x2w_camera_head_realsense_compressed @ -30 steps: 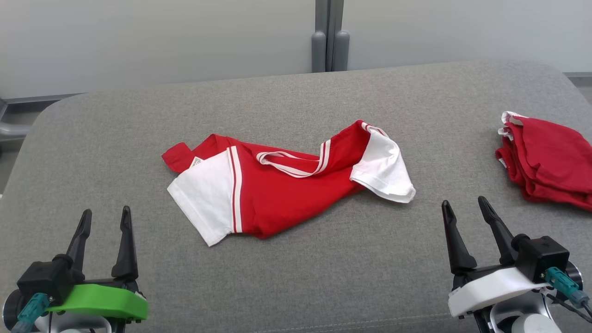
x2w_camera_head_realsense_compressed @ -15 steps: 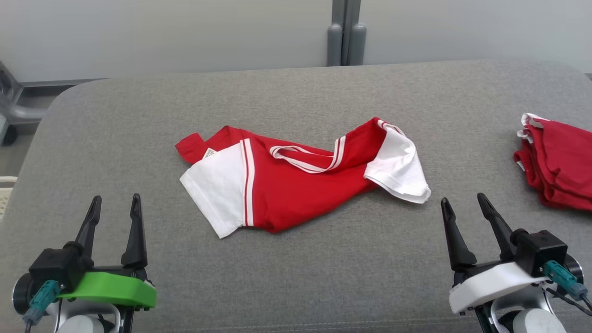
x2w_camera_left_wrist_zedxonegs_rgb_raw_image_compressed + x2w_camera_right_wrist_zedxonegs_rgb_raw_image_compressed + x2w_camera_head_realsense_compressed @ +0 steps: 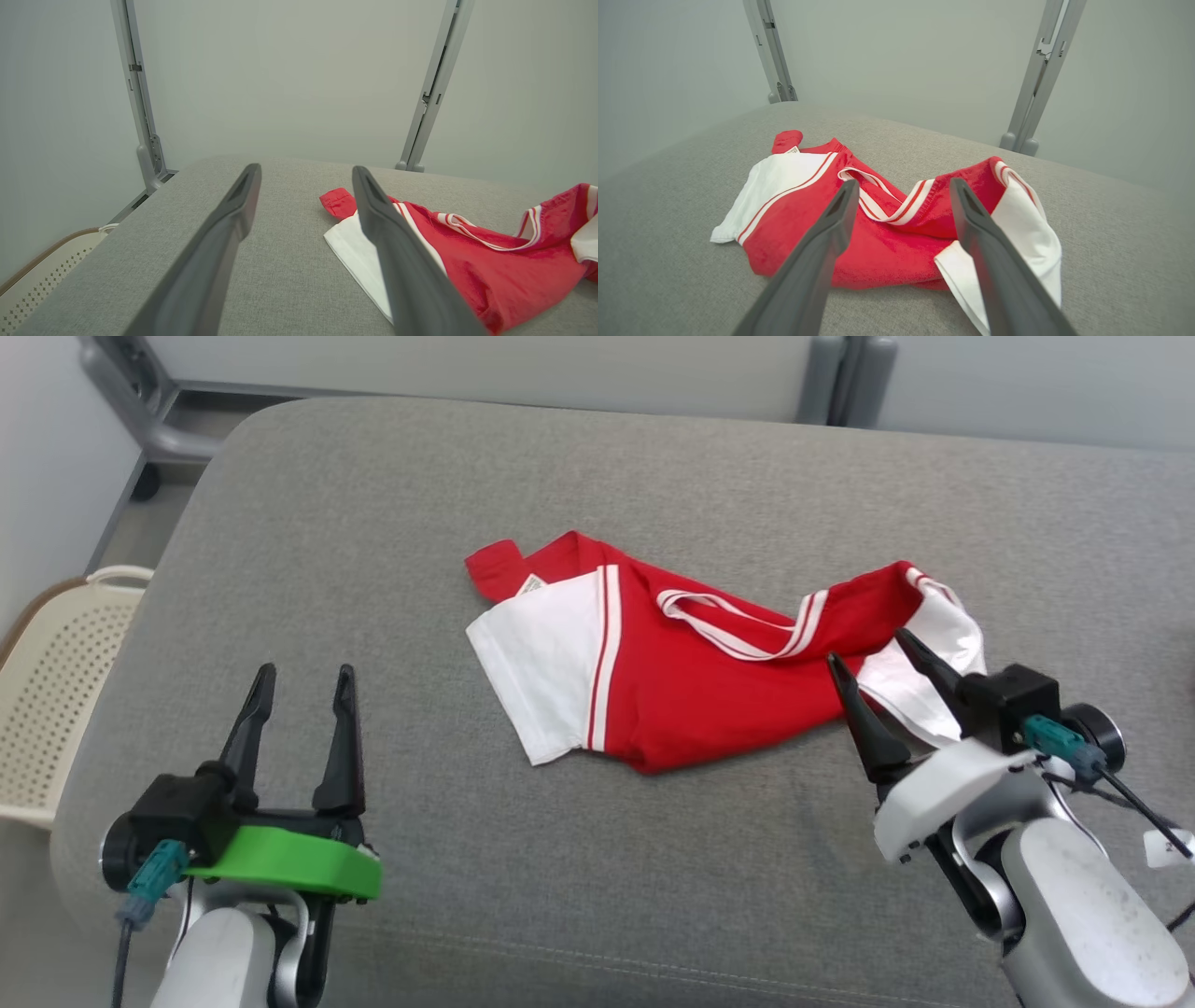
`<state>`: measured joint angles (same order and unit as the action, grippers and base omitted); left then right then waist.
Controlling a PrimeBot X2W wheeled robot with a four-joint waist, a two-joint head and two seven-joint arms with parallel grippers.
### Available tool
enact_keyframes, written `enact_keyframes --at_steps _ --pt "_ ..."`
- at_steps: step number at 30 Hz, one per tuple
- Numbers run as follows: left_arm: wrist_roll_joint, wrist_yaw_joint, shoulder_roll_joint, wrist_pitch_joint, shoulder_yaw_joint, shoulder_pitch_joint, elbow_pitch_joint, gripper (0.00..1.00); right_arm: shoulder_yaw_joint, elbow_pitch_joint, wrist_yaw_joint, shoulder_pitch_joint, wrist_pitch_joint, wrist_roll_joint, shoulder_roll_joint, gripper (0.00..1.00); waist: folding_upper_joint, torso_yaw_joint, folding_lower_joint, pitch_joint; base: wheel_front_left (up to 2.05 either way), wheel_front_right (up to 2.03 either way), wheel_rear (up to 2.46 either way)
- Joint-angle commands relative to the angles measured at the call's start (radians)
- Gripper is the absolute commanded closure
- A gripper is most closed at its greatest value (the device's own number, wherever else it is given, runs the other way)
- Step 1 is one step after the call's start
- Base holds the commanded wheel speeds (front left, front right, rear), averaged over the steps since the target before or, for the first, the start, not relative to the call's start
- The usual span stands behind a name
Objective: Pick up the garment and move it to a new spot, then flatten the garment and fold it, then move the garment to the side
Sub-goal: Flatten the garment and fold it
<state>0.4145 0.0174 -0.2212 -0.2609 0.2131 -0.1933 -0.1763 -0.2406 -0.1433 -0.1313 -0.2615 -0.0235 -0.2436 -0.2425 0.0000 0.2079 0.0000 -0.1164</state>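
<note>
The crumpled red-and-white shirt lies on the grey table, the right fingers spread wide and empty near its right sleeve, the left fingers also wide, well apart from it.

Lab: padded table, bare partition panels

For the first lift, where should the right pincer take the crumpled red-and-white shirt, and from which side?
The red middle of the red-and-white shirt, by the white-striped neckline trim. That trim bulges up off the grey padded surface with a loose edge, so the open right pincer could probably come in low from the near right. The flat left sleeve offers less to pinch.
</note>
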Motion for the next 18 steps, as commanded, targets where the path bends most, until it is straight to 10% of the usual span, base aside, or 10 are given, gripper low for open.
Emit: enact_keyframes --at_steps 1,18 --pt "-0.017 0.012 0.019 -0.003 0.006 -0.03 -0.007 0.0 -0.025 -0.031 0.001 -0.049 0.013 -0.008 -0.026 0.0 0.0 0.094 0.0 -0.085 0.0 0.0 0.0" --pt "-0.071 0.098 0.161 -0.003 0.039 -0.138 -0.062 0.0 -0.28 -0.35 0.001 -0.374 0.078 -0.149 -0.183 0.0 0.0 0.278 0.0 -0.228 0.0 0.0 0.0"
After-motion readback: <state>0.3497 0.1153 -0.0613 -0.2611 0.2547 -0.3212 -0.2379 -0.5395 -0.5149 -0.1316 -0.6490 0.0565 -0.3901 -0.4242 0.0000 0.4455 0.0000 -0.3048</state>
